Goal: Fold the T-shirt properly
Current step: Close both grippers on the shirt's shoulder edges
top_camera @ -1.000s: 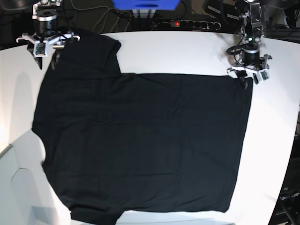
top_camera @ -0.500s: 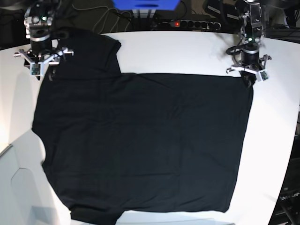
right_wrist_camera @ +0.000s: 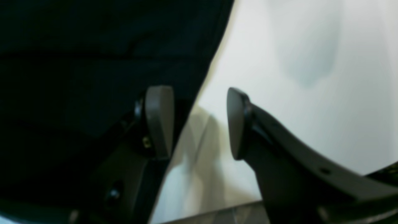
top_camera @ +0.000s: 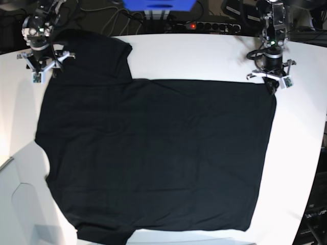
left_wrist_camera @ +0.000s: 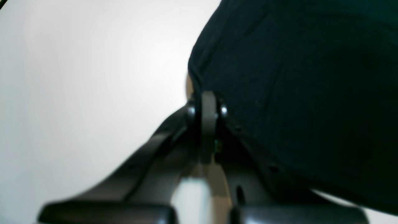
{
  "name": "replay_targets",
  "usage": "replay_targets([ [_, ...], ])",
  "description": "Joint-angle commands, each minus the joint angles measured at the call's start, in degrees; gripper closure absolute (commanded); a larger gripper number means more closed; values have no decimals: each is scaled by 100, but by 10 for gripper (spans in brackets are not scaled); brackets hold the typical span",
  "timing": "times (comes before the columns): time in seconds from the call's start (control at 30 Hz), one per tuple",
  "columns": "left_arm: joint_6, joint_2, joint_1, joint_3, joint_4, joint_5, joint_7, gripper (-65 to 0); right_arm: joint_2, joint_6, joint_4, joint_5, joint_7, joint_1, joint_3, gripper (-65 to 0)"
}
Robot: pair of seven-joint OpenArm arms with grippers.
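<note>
The black T-shirt (top_camera: 153, 153) lies spread flat on the white table (top_camera: 204, 56), one sleeve pointing to the back left. At the shirt's back right corner my left gripper (top_camera: 271, 86) stands nose-down. In the left wrist view its fingers (left_wrist_camera: 206, 102) are shut together on the edge of the T-shirt (left_wrist_camera: 295, 77), which bulges up beside them. My right gripper (top_camera: 46, 71) hovers at the outer edge of the back left sleeve. It is open in the right wrist view (right_wrist_camera: 197, 123): one finger is over the T-shirt (right_wrist_camera: 93, 46), the other over bare table.
A power strip (top_camera: 209, 25) with a red light, cables and a blue object (top_camera: 158, 4) sit behind the table's back edge. The table's curved right edge (top_camera: 319, 153) runs close to the shirt. White table shows around both grippers.
My left gripper has closed on the shirt's back right corner. My right gripper has moved down toward the sleeve, staying open.
</note>
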Motion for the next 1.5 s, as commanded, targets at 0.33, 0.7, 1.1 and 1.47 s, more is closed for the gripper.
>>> replay_targets([
  [0.33,10,-96,24,-36,71,12,-21,0,-25,83,-48,47,75,-95,-109,-285],
  [0.7,18,-105,33,-36,71,20,-38,0,1,92,-400,47,75,-51,-161,-9],
  [1.1,18,-43,59,-563,405,20,-3,0,54,488,664,56,119,-95,-144,0],
  [1.47,18,-105,121,-572,783,20,-3,0,54,576,1112,56,110,116,-144,0],
])
